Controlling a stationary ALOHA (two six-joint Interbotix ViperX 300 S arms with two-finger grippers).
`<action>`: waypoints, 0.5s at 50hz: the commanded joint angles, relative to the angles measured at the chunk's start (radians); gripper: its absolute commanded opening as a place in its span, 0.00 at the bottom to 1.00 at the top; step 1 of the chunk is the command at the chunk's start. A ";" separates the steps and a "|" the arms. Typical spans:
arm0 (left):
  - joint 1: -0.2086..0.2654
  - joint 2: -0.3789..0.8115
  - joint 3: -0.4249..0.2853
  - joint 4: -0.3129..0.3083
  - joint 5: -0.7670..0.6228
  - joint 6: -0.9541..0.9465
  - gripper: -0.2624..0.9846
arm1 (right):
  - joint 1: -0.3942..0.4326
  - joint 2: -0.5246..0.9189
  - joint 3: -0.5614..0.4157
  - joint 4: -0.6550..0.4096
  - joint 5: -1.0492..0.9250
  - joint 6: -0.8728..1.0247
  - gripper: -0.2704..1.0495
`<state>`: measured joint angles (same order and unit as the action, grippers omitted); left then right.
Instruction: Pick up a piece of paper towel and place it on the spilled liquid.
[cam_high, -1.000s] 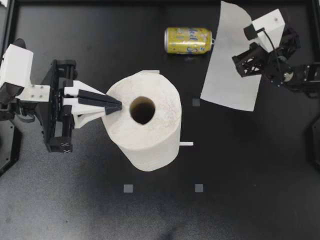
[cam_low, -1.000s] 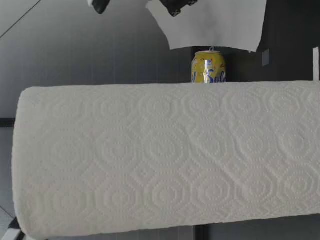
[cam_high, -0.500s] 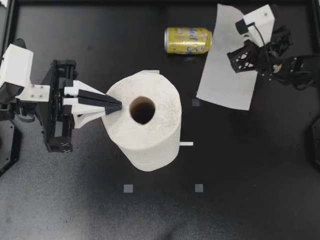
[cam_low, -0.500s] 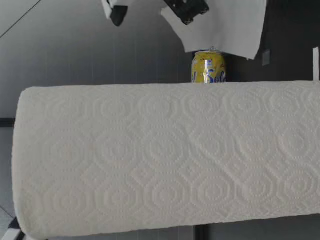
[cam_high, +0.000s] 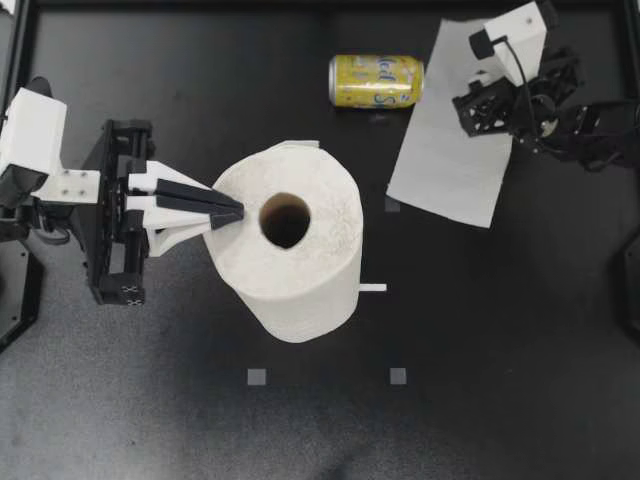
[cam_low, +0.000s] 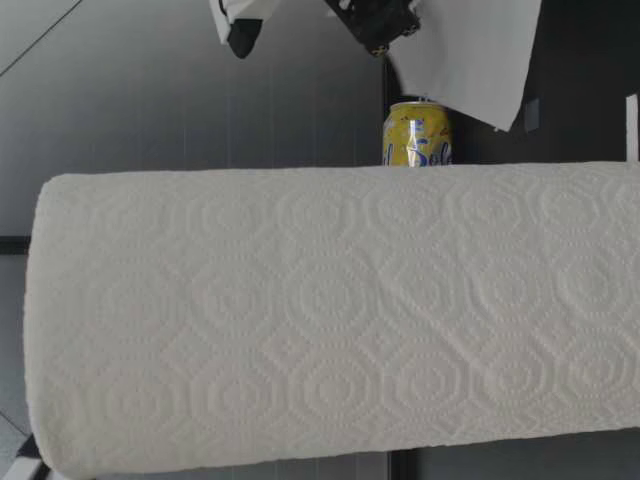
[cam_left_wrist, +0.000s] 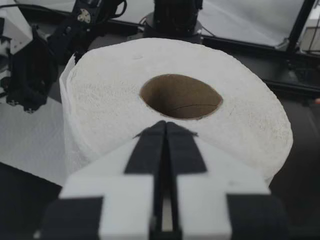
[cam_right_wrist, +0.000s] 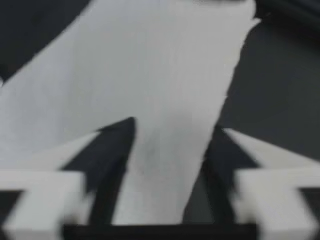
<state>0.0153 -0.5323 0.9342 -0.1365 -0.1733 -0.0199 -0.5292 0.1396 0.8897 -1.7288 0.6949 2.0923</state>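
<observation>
A big white paper towel roll (cam_high: 290, 255) stands upright mid-table and fills the low view (cam_low: 330, 320). My left gripper (cam_high: 240, 213) is shut, its tips resting on the roll's top rim beside the cardboard core (cam_left_wrist: 180, 96). A loose sheet of paper towel (cam_high: 450, 140) lies spread at the back right, beside a yellow can (cam_high: 377, 80) on its side. My right gripper (cam_high: 480, 105) is over the sheet's far part, open, with the sheet (cam_right_wrist: 165, 90) between and under its fingers. I cannot make out any spilled liquid on the dark table.
Small grey square markers (cam_high: 257, 377) (cam_high: 398, 376) and a short white strip (cam_high: 372, 288) lie on the black table. In the low view the can (cam_low: 417, 135) shows beyond the roll, with the sheet (cam_low: 470, 50) and my right gripper (cam_low: 375, 20) behind it.
My right gripper has gone from shut on the sheet to open. The arm moved toward the back of the table, and the sheet sank and drifted slightly toward the can. The left arm stayed put.
</observation>
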 joint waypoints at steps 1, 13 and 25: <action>0.003 0.017 0.011 -0.003 0.008 -0.003 0.22 | -0.009 -0.023 -0.015 -0.002 0.032 0.000 0.71; 0.003 0.011 0.012 -0.002 0.008 -0.003 0.22 | -0.023 -0.043 0.012 0.005 0.089 -0.002 0.70; 0.003 0.011 0.011 -0.003 0.008 -0.003 0.22 | -0.063 -0.064 0.026 0.000 0.094 -0.011 0.70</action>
<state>0.0169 -0.5323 0.9342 -0.1365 -0.1733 -0.0199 -0.5737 0.1058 0.9219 -1.7242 0.7808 2.0847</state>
